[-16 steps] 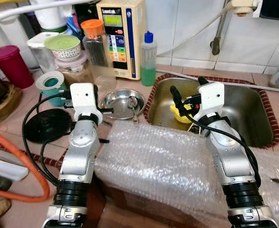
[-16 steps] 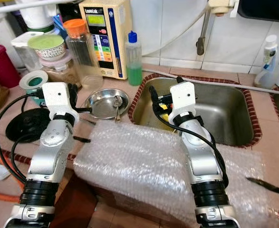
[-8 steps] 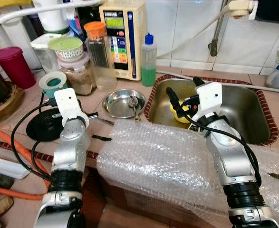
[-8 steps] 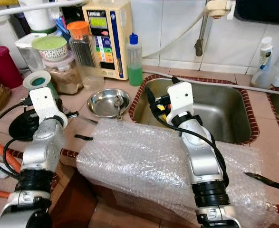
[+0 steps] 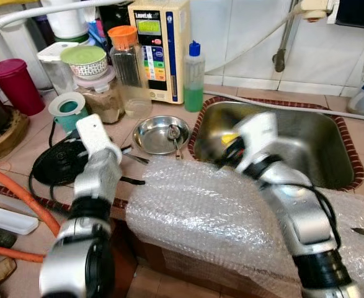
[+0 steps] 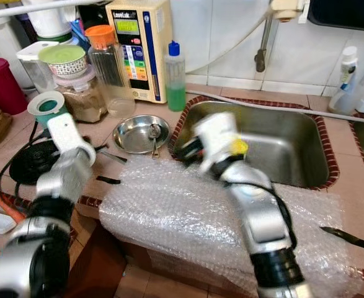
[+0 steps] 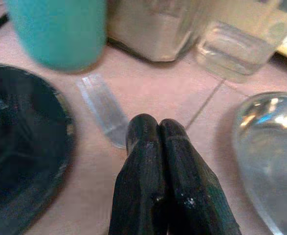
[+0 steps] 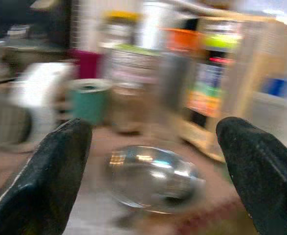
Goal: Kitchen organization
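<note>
Polished steel bowl [image 5: 162, 134] and brushed steel sink [image 5: 318, 149], both glossy; matt pinkish tiled table [image 5: 169, 112]; crinkled clear plastic bubble wrap [image 5: 200, 211]; matt black left claw [image 7: 164, 128]; glossy white wall tiles [image 5: 244, 37].

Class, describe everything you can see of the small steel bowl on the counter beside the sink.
The steel bowl is round, shallow and shiny, mirror-like inside. It sits upright on the pinkish tiled counter, just left of the sink, in front of a clear empty jar. A metal spoon lies inside it, its handle reaching over the near rim. Bubble wrap lies in front of the bowl. No gripper touches it.
</note>
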Tool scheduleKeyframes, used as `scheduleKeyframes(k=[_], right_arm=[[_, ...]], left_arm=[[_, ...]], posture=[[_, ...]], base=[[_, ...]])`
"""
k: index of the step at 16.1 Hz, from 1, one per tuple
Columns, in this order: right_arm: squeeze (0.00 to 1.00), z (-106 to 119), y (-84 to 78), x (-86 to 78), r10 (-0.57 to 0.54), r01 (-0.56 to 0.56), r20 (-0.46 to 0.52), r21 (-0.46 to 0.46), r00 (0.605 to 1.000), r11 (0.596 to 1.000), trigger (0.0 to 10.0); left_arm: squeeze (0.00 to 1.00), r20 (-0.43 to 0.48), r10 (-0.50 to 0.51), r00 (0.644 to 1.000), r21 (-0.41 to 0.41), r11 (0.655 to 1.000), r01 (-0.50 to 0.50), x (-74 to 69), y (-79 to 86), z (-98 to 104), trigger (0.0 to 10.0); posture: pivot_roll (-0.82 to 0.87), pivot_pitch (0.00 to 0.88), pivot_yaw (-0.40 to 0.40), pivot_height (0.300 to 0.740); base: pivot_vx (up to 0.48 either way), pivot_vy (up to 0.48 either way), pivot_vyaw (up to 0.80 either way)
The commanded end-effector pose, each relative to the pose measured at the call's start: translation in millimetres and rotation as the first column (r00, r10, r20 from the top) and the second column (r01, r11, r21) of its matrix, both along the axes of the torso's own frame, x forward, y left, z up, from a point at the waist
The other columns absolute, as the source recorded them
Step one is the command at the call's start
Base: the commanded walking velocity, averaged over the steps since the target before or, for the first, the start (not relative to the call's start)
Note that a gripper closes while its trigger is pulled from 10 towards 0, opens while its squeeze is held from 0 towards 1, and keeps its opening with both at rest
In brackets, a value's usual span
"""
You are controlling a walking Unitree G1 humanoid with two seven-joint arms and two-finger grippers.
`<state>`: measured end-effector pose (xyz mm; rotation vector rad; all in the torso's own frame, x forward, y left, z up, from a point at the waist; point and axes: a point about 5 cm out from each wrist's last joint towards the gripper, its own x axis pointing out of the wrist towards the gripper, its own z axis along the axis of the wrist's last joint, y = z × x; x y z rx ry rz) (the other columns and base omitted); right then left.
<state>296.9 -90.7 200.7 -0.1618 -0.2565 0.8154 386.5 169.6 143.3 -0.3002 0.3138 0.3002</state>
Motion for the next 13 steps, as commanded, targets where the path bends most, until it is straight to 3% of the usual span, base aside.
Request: scheduleKeyframes(k=[1,8,9,13], right_arm=[[0.0,-2,8.8,-13.9,0.11,-0.111,-0.021,-0.053,0.994,0.992,10.0],[0.0,-3,10.1,-27.2,0.151,-0.157,-0.061,-0.095,0.987,0.983,10.0],[0.0,-3,10.6,-28.7,0.155,-0.161,-0.064,-0.1,0.986,0.982,10.0],[0.0,-3,12.5,-31.2,0.158,-0.165,-0.068,-0.117,0.985,0.979,10.0]], left_arm=[[0.0,-0.022,0.031,0.999,-0.014,0.999,-0.031,3.1,6.7,1,10.0],[0.0,-0.079,0.061,0.995,-0.053,0.996,-0.066,7.9,8.2,-1,10.0],[1.0,-0.086,0.056,0.995,-0.076,0.995,-0.062,8.3,6.4,-2,10.0],[1.0,-0.055,0.072,0.996,-0.062,0.995,-0.076,10.5,7.5,1,10.0]], posture=[[0.0,0.0,0.082,0.74],[-0.02,0.0,0.104,0.74],[-0.02,0.0,0.104,0.74],[-0.02,0.0,0.101,0.74]], base=[[0.0,0.0,0.0],[0.0,0.0,0.0],[0.0,0.0,0.0],[0.0,0.0,0.0]])
